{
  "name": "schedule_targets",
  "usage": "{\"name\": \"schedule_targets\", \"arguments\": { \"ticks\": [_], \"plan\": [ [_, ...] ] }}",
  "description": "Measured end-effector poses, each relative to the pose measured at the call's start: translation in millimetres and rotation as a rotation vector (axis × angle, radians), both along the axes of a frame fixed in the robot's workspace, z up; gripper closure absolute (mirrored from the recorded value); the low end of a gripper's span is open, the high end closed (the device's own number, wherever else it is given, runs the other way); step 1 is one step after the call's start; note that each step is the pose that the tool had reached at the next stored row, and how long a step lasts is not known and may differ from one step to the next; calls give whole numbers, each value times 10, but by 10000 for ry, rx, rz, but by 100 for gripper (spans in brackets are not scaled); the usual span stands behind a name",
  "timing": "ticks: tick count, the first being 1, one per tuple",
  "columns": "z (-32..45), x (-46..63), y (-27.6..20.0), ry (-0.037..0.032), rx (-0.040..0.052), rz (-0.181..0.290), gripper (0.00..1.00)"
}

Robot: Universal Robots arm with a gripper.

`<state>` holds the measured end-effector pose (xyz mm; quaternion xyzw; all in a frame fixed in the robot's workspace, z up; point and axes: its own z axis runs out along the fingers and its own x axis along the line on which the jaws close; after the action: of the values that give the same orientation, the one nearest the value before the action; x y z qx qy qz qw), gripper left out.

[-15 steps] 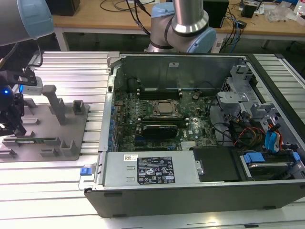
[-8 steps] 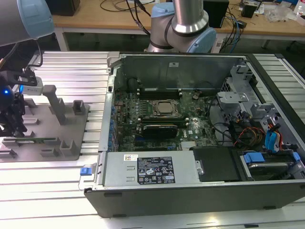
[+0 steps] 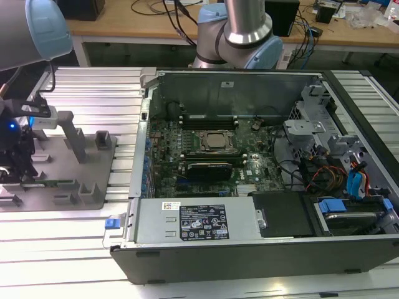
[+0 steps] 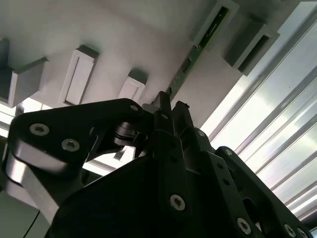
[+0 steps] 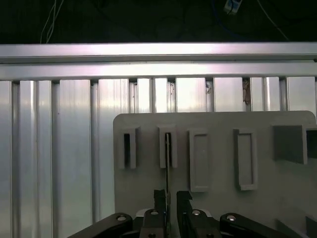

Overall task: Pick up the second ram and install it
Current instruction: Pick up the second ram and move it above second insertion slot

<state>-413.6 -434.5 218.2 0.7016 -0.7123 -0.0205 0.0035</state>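
The second ram [image 5: 167, 161] is a thin green stick standing on edge in a slot of the grey holder plate [image 5: 213, 129]. In the second wrist view the second ram [image 4: 198, 55] runs away from the fingertips towards a grey holder block. My gripper [image 5: 169, 197] is low over the plate with one finger on each side of the stick's near end. A narrow gap shows beside the stick, so the gripper is open. In the exterior view the gripper [image 3: 19, 174] is at the far left, over the holder plate [image 3: 68, 156], with the second ram [image 3: 59, 182] just beside it.
An open computer case [image 3: 206, 230] fills the middle and the exterior view's right, with its mainboard, processor socket [image 3: 216, 142] and memory slots [image 3: 206, 119] exposed. Grey holder blocks [image 3: 103, 142] rise from the plate. The ribbed aluminium table [image 3: 93, 87] lies all around.
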Motion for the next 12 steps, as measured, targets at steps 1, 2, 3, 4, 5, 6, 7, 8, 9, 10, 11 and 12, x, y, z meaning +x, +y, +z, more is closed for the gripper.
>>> {"name": "schedule_targets", "arguments": {
  "ticks": [1, 2, 3, 4, 5, 6, 7, 8, 9, 10, 11, 12],
  "plan": [
    [-17, -2, 0, -1, 0, 35, 78],
    [-31, -4, 0, -1, 0, 63, 78],
    [-49, -4, 0, -2, 0, 96, 78],
    [-61, -5, 0, -2, 0, 116, 78],
    [-83, -5, 0, -1, 0, 164, 78],
    [-84, -6, -1, -1, -3, 179, 78],
    [-90, -5, 0, -6, 0, 186, 78],
    [-98, -5, 0, -10, 1, 194, 78],
    [-102, -5, 1, -12, -1, 196, 78],
    [-103, -5, 1, -13, -1, 197, 78],
    [-105, -6, 5, -16, -1, 196, 78],
    [-106, -6, 17, -16, -3, 195, 78]
  ]
}}
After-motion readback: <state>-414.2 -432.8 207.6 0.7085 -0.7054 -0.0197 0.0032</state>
